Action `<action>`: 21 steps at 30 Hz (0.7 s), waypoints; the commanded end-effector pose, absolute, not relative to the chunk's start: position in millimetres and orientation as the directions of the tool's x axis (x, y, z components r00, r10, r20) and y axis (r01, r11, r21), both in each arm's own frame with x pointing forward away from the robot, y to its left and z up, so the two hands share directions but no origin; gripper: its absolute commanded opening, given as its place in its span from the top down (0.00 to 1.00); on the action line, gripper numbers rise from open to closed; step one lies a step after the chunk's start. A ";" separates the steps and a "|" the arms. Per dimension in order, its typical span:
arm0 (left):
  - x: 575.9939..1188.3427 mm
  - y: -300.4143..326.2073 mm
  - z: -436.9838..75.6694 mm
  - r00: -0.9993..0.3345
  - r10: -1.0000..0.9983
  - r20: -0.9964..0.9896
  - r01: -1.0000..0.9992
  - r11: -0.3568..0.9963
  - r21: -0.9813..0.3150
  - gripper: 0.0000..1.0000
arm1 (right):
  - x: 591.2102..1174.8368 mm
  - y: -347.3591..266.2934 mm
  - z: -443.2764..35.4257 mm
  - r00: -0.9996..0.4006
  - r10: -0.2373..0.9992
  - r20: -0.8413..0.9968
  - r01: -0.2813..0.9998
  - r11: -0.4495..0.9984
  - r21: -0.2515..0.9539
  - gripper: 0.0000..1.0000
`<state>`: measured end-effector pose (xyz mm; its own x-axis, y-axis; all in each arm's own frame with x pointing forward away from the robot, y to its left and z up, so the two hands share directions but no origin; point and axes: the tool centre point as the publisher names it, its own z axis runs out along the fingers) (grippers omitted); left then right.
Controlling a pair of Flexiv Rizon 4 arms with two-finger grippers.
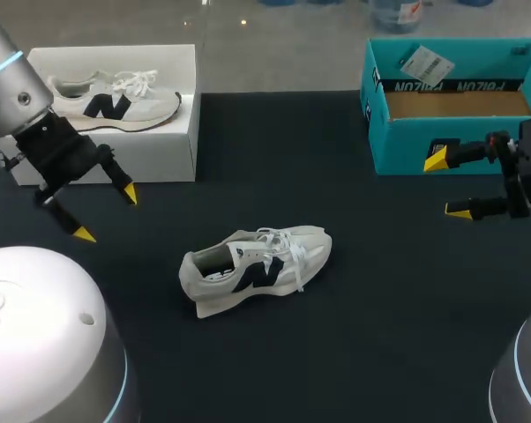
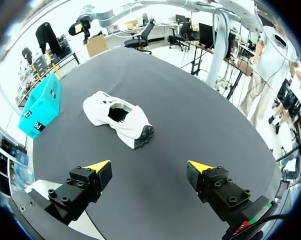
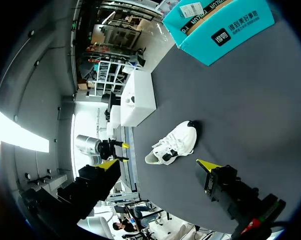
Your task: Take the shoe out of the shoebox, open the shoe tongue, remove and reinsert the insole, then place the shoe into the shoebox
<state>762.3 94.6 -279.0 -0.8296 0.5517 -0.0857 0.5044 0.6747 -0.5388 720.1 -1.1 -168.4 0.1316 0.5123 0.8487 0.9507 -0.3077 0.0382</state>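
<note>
Black and wide, the surface [image 1: 354, 352] is carrying everything we are working with. At its far left a white box [image 1: 160, 145] is sitting with a second shoe [image 1: 115, 101] resting in or on it; we cannot tell which. At the far right the teal shoebox [image 1: 407, 145] is standing open, showing bare cardboard inside. Our shoe [image 1: 257, 269] is lying near the middle, well apart from both boxes, its long axis running left to right, heel toward our left arm, toe toward our right. We are holding the left gripper [image 1: 106, 214] open in front of the white box and the right gripper [image 1: 448, 186] open just before the shoebox. We are judging the left one slightly nearer, with nothing standing between.
</note>
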 end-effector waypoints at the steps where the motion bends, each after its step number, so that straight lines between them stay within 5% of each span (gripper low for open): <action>1: 757.1 101.7 -286.6 -0.970 0.192 -0.147 0.242 0.757 -0.607 0.00 | 719.2 -0.3 -168.5 0.134 0.515 0.847 0.950 -0.310 0.038 0.00; 21: 763.9 112.8 -297.7 -0.983 0.164 -0.079 0.174 0.726 -0.665 0.00 | 719.2 -0.3 -168.5 0.134 0.515 0.847 0.950 -0.310 0.038 0.00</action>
